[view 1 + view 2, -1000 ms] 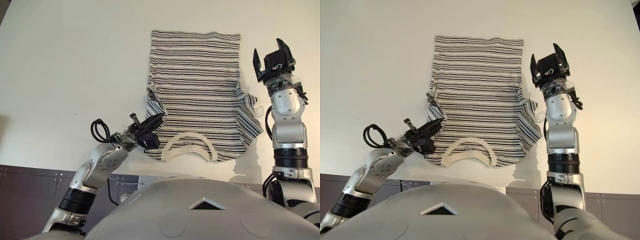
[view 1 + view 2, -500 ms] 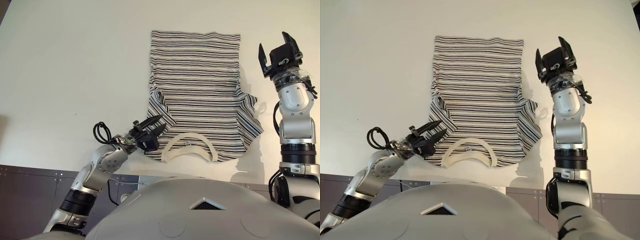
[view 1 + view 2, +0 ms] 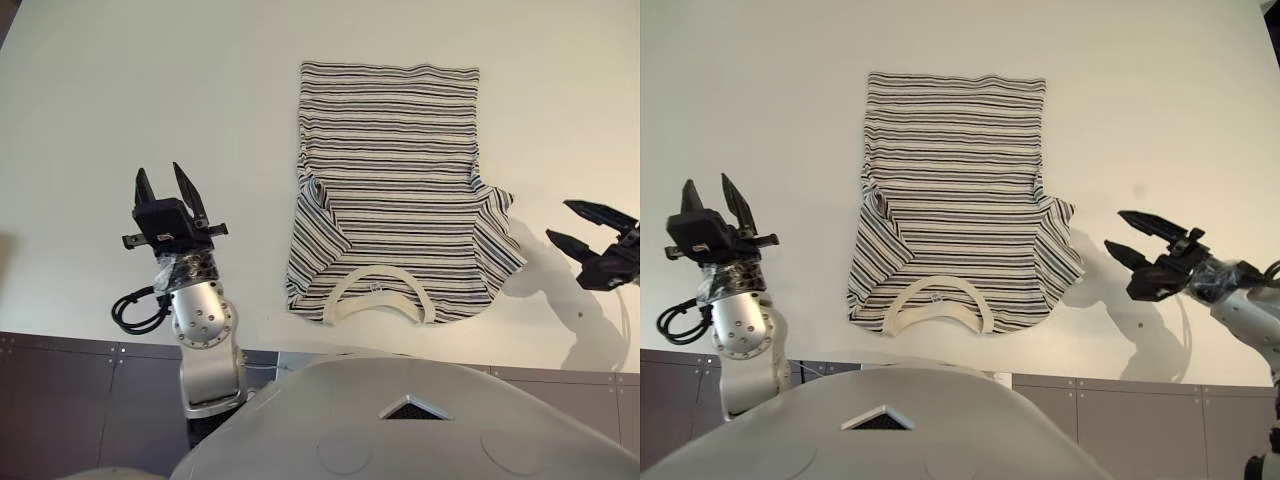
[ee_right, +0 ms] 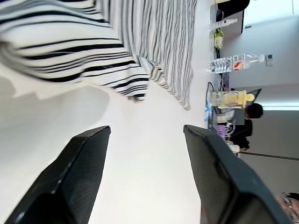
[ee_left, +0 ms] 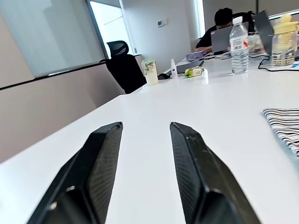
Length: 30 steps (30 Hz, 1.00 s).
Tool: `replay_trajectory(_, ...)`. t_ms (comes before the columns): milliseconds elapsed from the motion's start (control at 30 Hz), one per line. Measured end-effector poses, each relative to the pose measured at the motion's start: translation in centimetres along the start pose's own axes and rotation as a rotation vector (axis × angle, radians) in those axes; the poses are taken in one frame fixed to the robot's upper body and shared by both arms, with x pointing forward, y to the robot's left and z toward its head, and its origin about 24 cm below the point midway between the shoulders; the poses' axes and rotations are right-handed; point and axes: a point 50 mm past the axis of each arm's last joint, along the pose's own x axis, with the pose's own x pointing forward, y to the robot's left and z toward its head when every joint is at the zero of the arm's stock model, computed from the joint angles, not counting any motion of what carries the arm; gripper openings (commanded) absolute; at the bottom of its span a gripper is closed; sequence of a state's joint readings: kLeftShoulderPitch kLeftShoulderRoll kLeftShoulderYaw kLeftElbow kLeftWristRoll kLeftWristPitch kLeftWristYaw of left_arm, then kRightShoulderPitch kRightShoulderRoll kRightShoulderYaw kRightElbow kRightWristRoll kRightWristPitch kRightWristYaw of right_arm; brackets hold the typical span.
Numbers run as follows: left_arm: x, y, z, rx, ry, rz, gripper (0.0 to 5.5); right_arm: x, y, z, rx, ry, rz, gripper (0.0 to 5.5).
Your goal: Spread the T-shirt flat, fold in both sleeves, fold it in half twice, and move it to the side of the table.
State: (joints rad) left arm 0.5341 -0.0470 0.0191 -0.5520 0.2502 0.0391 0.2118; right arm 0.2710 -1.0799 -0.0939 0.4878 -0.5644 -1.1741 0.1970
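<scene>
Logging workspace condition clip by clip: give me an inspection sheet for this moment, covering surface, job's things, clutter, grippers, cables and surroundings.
Surface: white table, smooth top.
Job's things: black-and-white striped T-shirt lies flat, collar toward the robot, only the left sleeve looks folded in; not yet halved.
Clutter: clear plastic water bottle and pale cup at the table's far end.
Grippers: left gripper open, raised left of the shirt, apart from it; right gripper open, beside the shirt's right edge, not touching.
Cables: black cable loop at the left wrist.
Surroundings: black office chair beyond the table.
</scene>
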Motion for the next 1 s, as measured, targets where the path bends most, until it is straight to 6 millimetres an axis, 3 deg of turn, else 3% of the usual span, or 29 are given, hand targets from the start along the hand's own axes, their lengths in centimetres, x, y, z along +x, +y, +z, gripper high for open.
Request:
replay_trajectory(100, -0.3, -0.9, -0.6, -0.009, 0.029, -0.009, 1.87, -0.4, 1.2, 0.7, -0.002, -0.101, 0.119, 2.88)
replay_trajectory(233, 0.5, -0.2, -0.7, 0.007, 0.019, 0.031, 1.87, 0.2, 2.0, 1.8, -0.011, -0.173, 0.181, 2.88)
replay_trajectory(400, 1.4, -0.4, -0.5, 0.011, -0.007, 0.014, 1.87, 2.2, 2.8, 2.6, 0.010, -0.128, 0.057, 2.88)
replay_trajectory(567, 1.4, 0.0, -1.5, 0.045, 0.029, 0.002, 1.87, 3.7, 3.2, 3.5, 0.046, -0.091, -0.033, 2.88)
replay_trajectory(800, 1.5, -0.2, -2.1, 0.053, 0.047, -0.017, 1.87, 3.8, 4.0, 3.8, 0.097, 0.010, -0.121, 2.88)
replay_trajectory(1000, 1.3, -0.4, -2.5, 0.056, 0.062, -0.025, 1.87, 3.2, 3.7, 3.0, 0.101, 0.089, -0.180, 2.88)
